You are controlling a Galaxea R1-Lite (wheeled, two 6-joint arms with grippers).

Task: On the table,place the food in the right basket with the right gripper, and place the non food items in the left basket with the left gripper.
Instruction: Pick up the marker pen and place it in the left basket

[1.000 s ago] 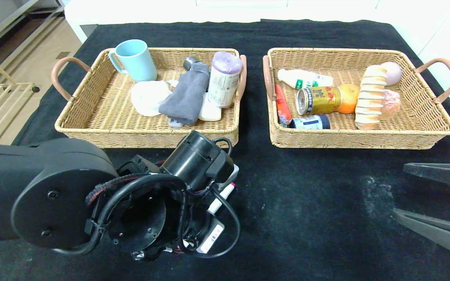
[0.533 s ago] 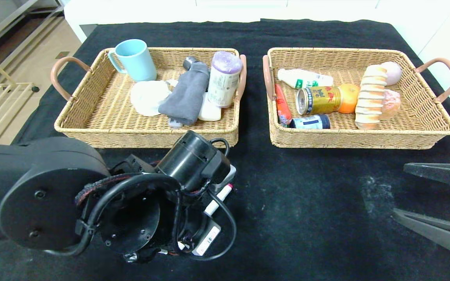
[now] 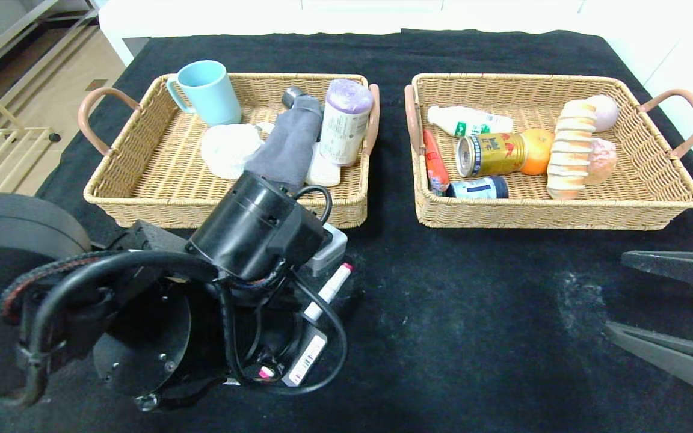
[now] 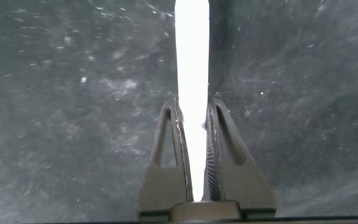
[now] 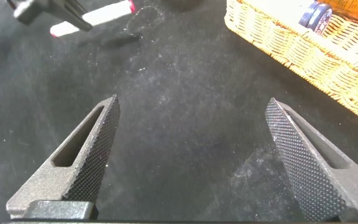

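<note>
So I've got my left end effector clamped on the white marker, fingers squeezed against its barrel from both sides, which the left wrist view shows pretty clearly. The marker is lengthwise between the pads with its red-tipped end poking out past my wrist, just in front of the left basket. It looks lifted a bit off the black worktop, though I can't say how high. Gripping it along the middle makes sense, since a thin round pen would pivot or roll out if I pinched it near one end. It's a non-food item, so it belongs with the blue mug, the grey cloth and the purple-capped bottle already in that basket. My right end effector is parked low over the worktop on the right, fingers spread wide and holding nothing, well away from the right basket, where the gold can, orange, bread and the rest of the food are already sitting. I can't spot anything else loose on the worktop, so my guess is this marker is the last piece. Next I'd need to clear the basket's near wall before letting go, otherwise the pen could catch the rim and bounce out.
</note>
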